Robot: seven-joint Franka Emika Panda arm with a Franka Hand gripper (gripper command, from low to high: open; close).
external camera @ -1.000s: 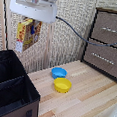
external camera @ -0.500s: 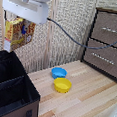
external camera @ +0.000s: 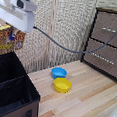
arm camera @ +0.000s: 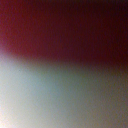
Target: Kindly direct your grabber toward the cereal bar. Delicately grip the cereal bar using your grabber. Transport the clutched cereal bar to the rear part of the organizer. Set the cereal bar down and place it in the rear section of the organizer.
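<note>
Gripping the flat orange-yellow cereal bar (external camera: 6, 40), the white grabber (external camera: 15, 32) hangs above the black fabric organizer's (external camera: 11, 98) rear edge, so pickup and carry look done, with lowering and release left.

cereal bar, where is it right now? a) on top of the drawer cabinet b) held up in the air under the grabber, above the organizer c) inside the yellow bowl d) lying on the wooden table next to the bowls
b: in the exterior view the cereal bar hangs below the grabber, above the far end of the black organizer, touching neither table nor bowls.
</note>
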